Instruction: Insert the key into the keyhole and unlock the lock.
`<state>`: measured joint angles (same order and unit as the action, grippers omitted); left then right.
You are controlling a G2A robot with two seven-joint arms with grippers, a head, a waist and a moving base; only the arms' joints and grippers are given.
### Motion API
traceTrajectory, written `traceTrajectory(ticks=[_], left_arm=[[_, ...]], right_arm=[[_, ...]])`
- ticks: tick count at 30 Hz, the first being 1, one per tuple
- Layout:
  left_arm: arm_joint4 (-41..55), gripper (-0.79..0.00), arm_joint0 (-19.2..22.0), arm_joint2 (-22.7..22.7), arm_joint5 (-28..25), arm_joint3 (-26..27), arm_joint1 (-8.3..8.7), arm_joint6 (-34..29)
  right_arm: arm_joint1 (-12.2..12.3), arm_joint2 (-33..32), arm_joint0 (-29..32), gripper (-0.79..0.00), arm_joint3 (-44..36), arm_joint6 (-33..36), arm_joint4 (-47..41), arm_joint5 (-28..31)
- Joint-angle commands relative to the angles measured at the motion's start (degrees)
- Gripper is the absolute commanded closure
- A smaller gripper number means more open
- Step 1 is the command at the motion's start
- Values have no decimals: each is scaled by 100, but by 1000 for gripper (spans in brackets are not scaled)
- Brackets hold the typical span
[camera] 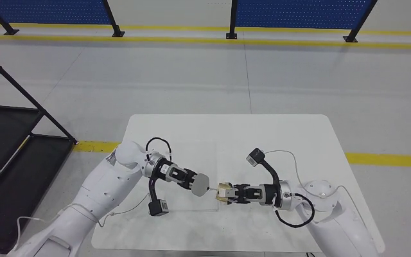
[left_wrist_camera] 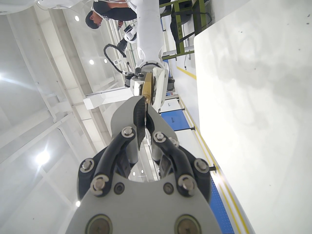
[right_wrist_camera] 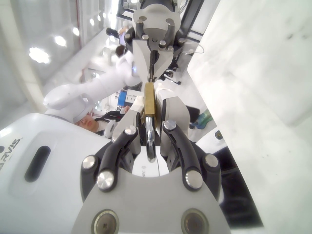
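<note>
Arms meet well above the white worktop (camera: 257,138), both stretched inward, tip to tip. Left claw (camera: 201,184) is pinched together on the key (right_wrist_camera: 151,74), whose tip meets the end of the brass lock (right_wrist_camera: 149,104). Right claw (right_wrist_camera: 149,96) is clamped on the lock's body (shackle pointing back toward its own wrist). How deep the key sits cannot be told.

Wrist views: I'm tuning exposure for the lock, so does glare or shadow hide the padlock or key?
Left wrist view: ceiling lamps flare, but the brass padlock reads clearly; the key barely shows between the left pincer's dark pads. Right wrist view: a bright highlight streaks the shackle inside the right pincer. Top view: the table is evenly lit.
</note>
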<state>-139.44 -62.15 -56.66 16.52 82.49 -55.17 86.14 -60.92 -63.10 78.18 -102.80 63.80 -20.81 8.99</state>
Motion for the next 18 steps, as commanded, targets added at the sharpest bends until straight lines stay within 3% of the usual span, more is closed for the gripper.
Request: traceTrajectory(ticks=[1,18], left_arm=[[-8,0,6,4,8,-4,1,-6],[28,0,63,89,56,-65,-8,-11]], right_arm=[[2,1,2,0,-1,-13,-13,12],[35,30,-3,0,-17,-5,-33,1]])
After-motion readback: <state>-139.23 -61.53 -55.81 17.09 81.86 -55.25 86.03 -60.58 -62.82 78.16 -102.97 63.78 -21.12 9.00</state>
